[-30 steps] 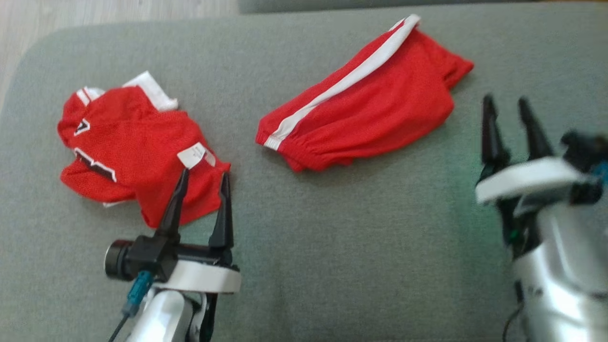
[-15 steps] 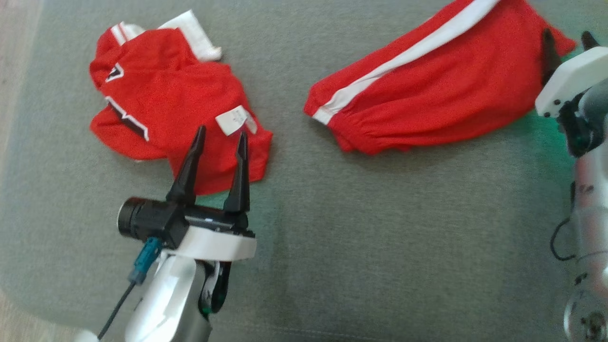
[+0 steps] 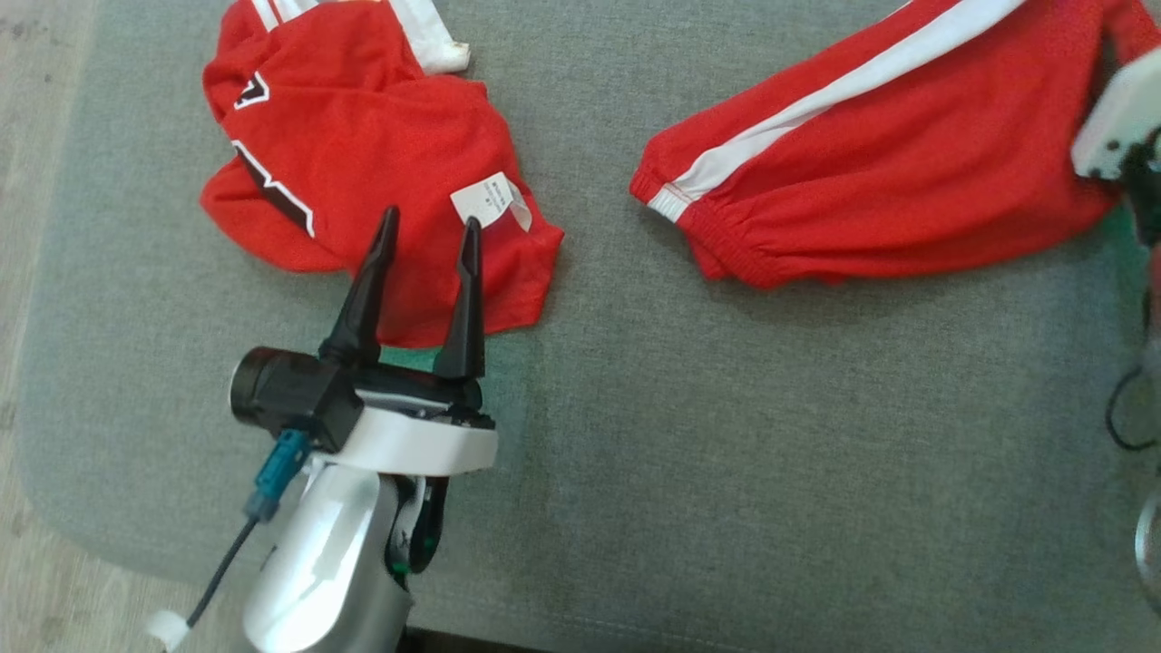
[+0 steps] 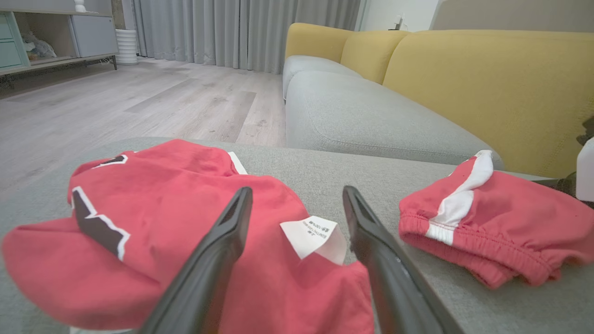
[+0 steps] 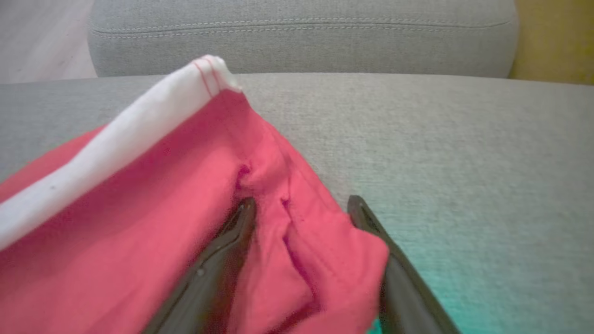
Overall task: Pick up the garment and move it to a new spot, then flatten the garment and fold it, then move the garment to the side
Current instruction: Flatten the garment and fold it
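My left gripper [image 3: 431, 218] hovers over the near edge of the red jersey [image 3: 363, 154] on the left of the grey cushion [image 3: 726, 453]. Its jaws are spread wide with nothing in them, and the white label [image 3: 490, 201] is just beyond the right fingertip. The red shorts [image 3: 889, 172] with the white stripe lie far right. My right gripper [image 5: 300, 204] straddles their right edge, jaws parted wide, with a fold of fabric between them but not pinched

Matt red knit shorts [image 3: 862, 181], coarse-woven grey cushion [image 3: 726, 453]
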### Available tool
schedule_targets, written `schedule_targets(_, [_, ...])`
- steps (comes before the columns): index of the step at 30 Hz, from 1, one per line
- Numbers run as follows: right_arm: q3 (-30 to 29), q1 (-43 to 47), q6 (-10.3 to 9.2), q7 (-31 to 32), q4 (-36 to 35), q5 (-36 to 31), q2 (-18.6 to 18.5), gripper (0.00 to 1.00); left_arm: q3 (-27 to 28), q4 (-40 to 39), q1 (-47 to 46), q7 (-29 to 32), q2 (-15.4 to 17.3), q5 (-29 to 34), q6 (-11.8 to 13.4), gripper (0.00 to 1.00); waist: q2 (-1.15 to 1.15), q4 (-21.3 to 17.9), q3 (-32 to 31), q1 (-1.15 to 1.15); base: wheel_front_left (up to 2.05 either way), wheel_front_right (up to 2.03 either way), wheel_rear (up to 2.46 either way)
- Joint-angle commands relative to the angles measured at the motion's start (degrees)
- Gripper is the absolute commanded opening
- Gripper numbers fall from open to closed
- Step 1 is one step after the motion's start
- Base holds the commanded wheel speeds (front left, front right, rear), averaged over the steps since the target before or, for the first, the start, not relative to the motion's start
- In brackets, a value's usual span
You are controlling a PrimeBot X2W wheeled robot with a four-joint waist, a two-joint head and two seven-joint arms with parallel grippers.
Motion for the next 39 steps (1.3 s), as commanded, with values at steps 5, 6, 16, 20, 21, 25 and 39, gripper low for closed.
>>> schedule_targets(5, [6.72,-1.45,-0.04,-1.64,3.37,6.2,0.14,0.0,3.39,-1.65,-1.6,-0.29,0.21,0.29,-0.19,1.0,0.0,-1.42,-0.59,0.0,0.0,0.0,0.0])
schedule_targets(6, [7.21,-1.57,-0.04,-2.35,3.58,7.12,-0.18,0.0,3.44,-1.62,-1.56,-0.29,0.2,0.4,-0.22,1.0,0.0,-1.77,-0.86,0.0,0.0,0.0,0.0])
schedule_targets(16, [7.65,-0.04,-0.04,-7.88,4.79,14.5,-5.36,0.0,4.1,-2.0,-0.8,-0.29,0.18,0.85,-0.52,1.0,0.0,-5.55,-3.64,0.0,0.0,0.0,0.0])
schedule_targets(20, [4.26,1.48,-0.04,-9.26,6.81,14.56,-9.41,0.0,4.45,-2.02,-0.31,-0.29,0.18,1.0,-0.48,1.0,0.0,-6.56,-4.64,0.0,0.0,0.0,0.0])
schedule_targets(21, [3.35,1.87,-0.04,-9.68,7.36,14.34,-10.22,0.0,4.48,-2.02,-0.17,-0.29,0.18,1.03,-0.48,1.0,0.0,-6.7,-4.84,0.0,0.0,0.0,0.0])
schedule_targets(25, [0.12,2.92,-0.04,-11.63,9.17,13.94,-11.56,0.0,4.71,-2.03,0.44,-0.29,0.18,1.15,-0.58,1.0,0.0,-7.04,-5.53,0.0,0.0,0.0,0.0])
schedule_targets(39, [7.67,4.71,-0.04,-14.47,1.01,28.4,0.32,0.0,6.54,-1.21,3.05,-0.29,0.17,3.49,-1.04,1.0,0.0,-7.52,-11.08,0.0,0.0,0.0,0.0])
